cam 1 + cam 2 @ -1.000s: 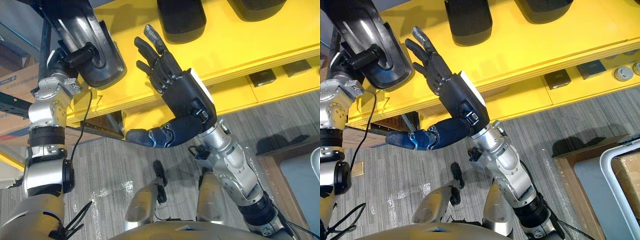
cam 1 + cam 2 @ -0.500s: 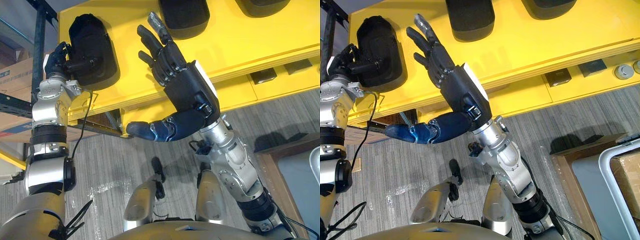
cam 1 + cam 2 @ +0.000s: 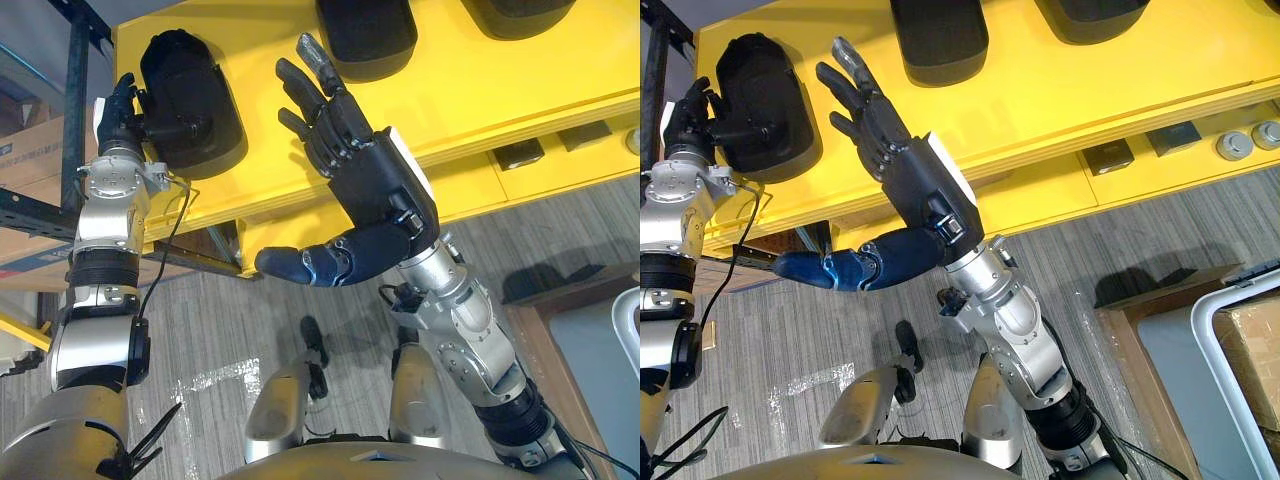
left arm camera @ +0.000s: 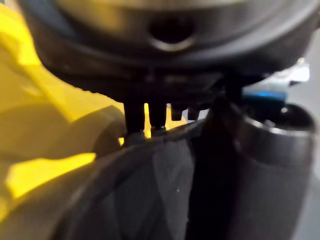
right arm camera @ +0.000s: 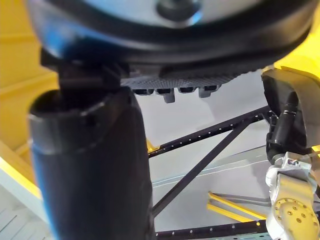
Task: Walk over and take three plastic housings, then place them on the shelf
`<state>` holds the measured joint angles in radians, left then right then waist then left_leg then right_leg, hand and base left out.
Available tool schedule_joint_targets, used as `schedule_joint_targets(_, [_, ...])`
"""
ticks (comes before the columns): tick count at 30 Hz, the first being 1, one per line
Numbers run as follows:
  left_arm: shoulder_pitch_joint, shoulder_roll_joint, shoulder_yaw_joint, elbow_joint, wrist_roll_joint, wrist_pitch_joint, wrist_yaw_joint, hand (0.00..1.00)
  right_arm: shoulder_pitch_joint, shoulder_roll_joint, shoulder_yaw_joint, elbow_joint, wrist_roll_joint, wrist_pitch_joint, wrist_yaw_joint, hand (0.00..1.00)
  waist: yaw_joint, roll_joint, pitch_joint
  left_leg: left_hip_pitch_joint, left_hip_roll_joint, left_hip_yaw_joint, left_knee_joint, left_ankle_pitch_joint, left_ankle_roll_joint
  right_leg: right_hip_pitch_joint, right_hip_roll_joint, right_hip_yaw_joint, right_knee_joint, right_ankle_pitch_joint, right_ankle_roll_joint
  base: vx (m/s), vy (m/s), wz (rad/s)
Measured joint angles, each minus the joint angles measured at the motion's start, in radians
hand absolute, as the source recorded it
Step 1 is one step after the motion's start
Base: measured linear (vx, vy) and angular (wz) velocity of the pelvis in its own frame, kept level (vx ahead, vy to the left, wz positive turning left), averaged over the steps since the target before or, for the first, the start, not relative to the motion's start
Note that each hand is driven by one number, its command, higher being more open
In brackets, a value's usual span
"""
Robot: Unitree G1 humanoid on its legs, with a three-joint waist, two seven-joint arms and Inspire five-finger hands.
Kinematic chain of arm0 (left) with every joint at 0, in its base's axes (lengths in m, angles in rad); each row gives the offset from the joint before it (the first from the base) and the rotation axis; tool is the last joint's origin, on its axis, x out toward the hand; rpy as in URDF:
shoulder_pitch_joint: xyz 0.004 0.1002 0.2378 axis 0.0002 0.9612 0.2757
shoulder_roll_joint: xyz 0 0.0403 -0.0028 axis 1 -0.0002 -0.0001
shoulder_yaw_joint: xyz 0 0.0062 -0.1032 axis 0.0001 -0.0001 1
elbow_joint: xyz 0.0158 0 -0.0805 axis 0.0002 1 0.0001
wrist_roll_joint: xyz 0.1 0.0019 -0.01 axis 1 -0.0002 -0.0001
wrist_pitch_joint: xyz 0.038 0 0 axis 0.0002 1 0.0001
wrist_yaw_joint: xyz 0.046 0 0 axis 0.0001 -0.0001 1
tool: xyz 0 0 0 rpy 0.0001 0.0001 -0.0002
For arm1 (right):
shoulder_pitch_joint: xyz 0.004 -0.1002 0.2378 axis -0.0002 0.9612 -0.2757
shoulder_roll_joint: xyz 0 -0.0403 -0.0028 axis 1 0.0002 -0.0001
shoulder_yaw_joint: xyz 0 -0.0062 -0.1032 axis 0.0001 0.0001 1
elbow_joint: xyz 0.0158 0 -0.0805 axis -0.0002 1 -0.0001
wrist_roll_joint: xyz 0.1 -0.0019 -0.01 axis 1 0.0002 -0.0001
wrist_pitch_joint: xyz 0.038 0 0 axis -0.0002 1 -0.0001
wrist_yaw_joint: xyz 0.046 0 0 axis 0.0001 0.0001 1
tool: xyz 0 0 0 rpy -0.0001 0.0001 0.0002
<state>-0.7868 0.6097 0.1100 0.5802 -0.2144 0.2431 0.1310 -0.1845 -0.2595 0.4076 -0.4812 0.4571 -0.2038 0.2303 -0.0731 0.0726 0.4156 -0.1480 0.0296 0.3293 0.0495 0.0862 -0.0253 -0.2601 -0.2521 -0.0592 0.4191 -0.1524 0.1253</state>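
A black plastic housing (image 3: 190, 95) lies flat at the left end of the yellow shelf (image 3: 470, 85). My left hand (image 3: 122, 108) stands at its left edge with fingers straight and the thumb resting across its near end; up close the housing (image 4: 150, 195) shows dark past the fingers (image 4: 135, 117). Two more black housings (image 3: 365, 35) (image 3: 515, 15) lie further right on the shelf. My right hand (image 3: 370, 185) hovers open in front of the shelf edge, fingers spread, thumb pointing left, holding nothing.
A lower yellow level holds small dark boxes (image 3: 520, 153) and round grey parts (image 3: 1232, 145). A dark rack post (image 3: 85, 60) and cardboard boxes (image 3: 30, 150) stand at the left. A wooden frame (image 3: 1130, 330) with a white-rimmed bin (image 3: 1212, 330) sits at the right on the floor.
The housing went from tilted on edge in my left hand to lying flat on the shelf. The left hand's fingers straightened and came off it. My right hand barely moved.
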Motion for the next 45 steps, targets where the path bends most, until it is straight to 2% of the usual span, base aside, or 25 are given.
schedule_joint_targets(8, [0.002, 0.003, -0.028, 0.001, 0.027, 0.007, 0.005, 1.0, 0.071, 0.001, 0.035, 0.053, -0.002, -0.017, 0.006, 1.0, -0.018, -0.013, -0.004, 0.067, 0.003, 0.007, -0.003, -0.022, 0.001, 0.088, 0.007, -0.003, -0.056, 0.015, 0.001, 0.05, 0.006, -0.07])
schedule_joint_targets(11, [0.002, 0.003, -0.032, 0.001, 0.04, 0.002, 0.02, 1.0, 0.097, 0.002, 0.037, 0.08, -0.003, -0.027, 0.01, 1.0, -0.029, -0.031, -0.016, 0.091, 0.004, 0.007, -0.013, -0.018, 0.007, 0.117, 0.011, -0.017, -0.074, 0.02, -0.001, 0.05, -0.012, -0.02])
schedule_joint_targets(14, [0.002, 0.003, -0.038, 0.001, 0.097, 0.0, 0.029, 1.0, 0.102, 0.002, 0.033, 0.134, -0.008, -0.03, 0.009, 1.0, -0.043, -0.047, -0.049, 0.117, 0.0, -0.002, -0.03, -0.012, 0.009, 0.146, 0.015, -0.026, -0.093, 0.021, 0.0, 0.06, -0.015, 0.04])
schedule_joint_targets(17, [0.002, 0.003, -0.049, 0.001, 0.11, -0.013, 0.055, 1.0, 0.128, 0.002, 0.024, 0.165, -0.017, -0.041, 0.004, 1.0, -0.047, -0.045, -0.083, 0.15, -0.004, -0.02, -0.049, -0.009, 0.01, 0.19, 0.016, -0.043, -0.118, 0.022, 0.001, 0.07, -0.004, 0.08])
schedule_joint_targets(21, [0.02, 0.005, -0.052, -0.024, 0.158, -0.071, 0.119, 1.0, 0.139, 0.002, -0.009, 0.188, -0.052, -0.065, -0.004, 1.0, -0.045, -0.037, -0.141, 0.17, -0.003, -0.063, -0.063, -0.004, 0.007, 0.247, 0.025, -0.08, -0.164, 0.026, -0.003, 0.05, -0.013, 0.2])
schedule_joint_targets(23, [0.07, 0.016, -0.052, -0.091, 0.183, -0.097, 0.15, 1.0, 0.139, 0.001, -0.022, 0.196, -0.082, -0.069, -0.014, 1.0, -0.042, -0.033, -0.16, 0.179, -0.004, -0.074, -0.076, 0.003, 0.006, 0.265, 0.031, -0.093, -0.182, 0.029, -0.005, 0.02, -0.008, 0.17])
schedule_joint_targets(28, [0.303, 0.006, 0.032, -0.419, 0.184, -0.2, 0.179, 1.0, 0.138, 0.001, -0.067, 0.221, -0.111, -0.069, -0.052, 1.0, -0.03, -0.028, -0.173, 0.189, 0.001, -0.1, -0.103, 0.022, 0.001, 0.302, 0.047, -0.121, -0.241, 0.049, -0.01, -0.01, -0.002, 0.12])
schedule_joint_targets(31, [0.486, -0.107, 0.086, -0.687, 0.168, -0.291, 0.156, 1.0, 0.142, 0.001, -0.13, 0.235, -0.175, -0.069, -0.08, 1.0, -0.01, -0.026, -0.188, 0.189, -0.003, -0.121, -0.124, 0.035, 0.005, 0.32, 0.05, -0.147, -0.278, 0.064, -0.01, 0.0, 0.019, 0.21])
schedule_joint_targets(33, [0.671, -0.222, 0.088, -0.918, 0.124, -0.387, 0.063, 1.0, 0.15, 0.006, -0.18, 0.235, -0.178, -0.069, -0.09, 1.0, 0.012, -0.028, -0.193, 0.189, -0.007, -0.135, -0.126, 0.036, 0.006, 0.34, 0.05, -0.163, -0.304, 0.073, -0.007, 0.01, 0.023, 0.18])
schedule_joint_targets(34, [0.711, -0.248, 0.081, -0.957, 0.11, -0.41, 0.035, 1.0, 0.154, 0.01, -0.192, 0.235, -0.178, -0.069, -0.09, 1.0, 0.018, -0.029, -0.196, 0.189, -0.007, -0.139, -0.126, 0.036, 0.006, 0.343, 0.05, -0.166, -0.306, 0.073, -0.007, 0.03, 0.014, 0.24])
schedule_joint_targets(35, [0.79, -0.291, 0.054, -1.023, 0.07, -0.46, -0.023, 1.0, 0.158, 0.024, -0.213, 0.242, -0.178, -0.069, -0.09, 1.0, 0.023, -0.031, -0.202, 0.189, -0.009, -0.152, -0.126, 0.037, 0.005, 0.355, 0.05, -0.182, -0.312, 0.073, -0.007, 0.02, 0.004, 0.24])
schedule_joint_targets(37, [0.886, -0.338, -0.004, -1.077, 0.064, -0.537, -0.089, 1.0, 0.161, 0.035, -0.231, 0.243, -0.178, -0.069, -0.089, 1.0, 0.037, -0.03, -0.206, 0.189, -0.009, -0.166, -0.126, 0.04, 0.004, 0.366, 0.051, -0.195, -0.318, 0.072, -0.007, 0.0, 0.001, 0.21])
schedule_joint_targets(40, [0.957, -0.384, -0.05, -1.081, 0.06, -0.6, -0.137, 1.0, 0.165, 0.04, -0.227, 0.243, -0.178, -0.069, -0.086, 1.0, 0.044, -0.028, -0.209, 0.189, -0.007, -0.175, -0.133, 0.044, 0.003, 0.368, 0.053, -0.204, -0.322, 0.071, -0.009, -0.03, 0.004, 0.08])
schedule_joint_targets(42, [1.0, -0.419, -0.063, -1.078, 0.059, -0.623, -0.133, 1.0, 0.173, 0.042, -0.215, 0.244, -0.177, -0.069, -0.091, 1.0, 0.045, -0.032, -0.212, 0.188, -0.006, -0.175, -0.134, 0.046, 0.003, 0.371, 0.055, -0.205, -0.331, 0.07, -0.012, -0.02, 0.005, 0.01])
schedule_joint_targets(44, [1.034, -0.444, -0.083, -1.055, 0.06, -0.661, -0.089, 1.0, 0.182, 0.049, -0.199, 0.253, -0.177, -0.071, -0.103, 1.0, 0.045, -0.039, -0.217, 0.185, -0.005, -0.176, -0.136, 0.047, 0.002, 0.371, 0.057, -0.207, -0.335, 0.07, -0.014, -0.01, 0.001, 0.03])
schedule_joint_targets(45, [1.043, -0.459, -0.1, -1.031, 0.07, -0.682, -0.029, 1.0, 0.194, 0.056, -0.192, 0.264, -0.177, -0.073, -0.115, 1.0, 0.048, -0.046, -0.221, 0.182, -0.004, -0.181, -0.138, 0.049, 0.001, 0.37, 0.059, -0.212, -0.335, 0.07, -0.014, -0.02, -0.006, 0.13])
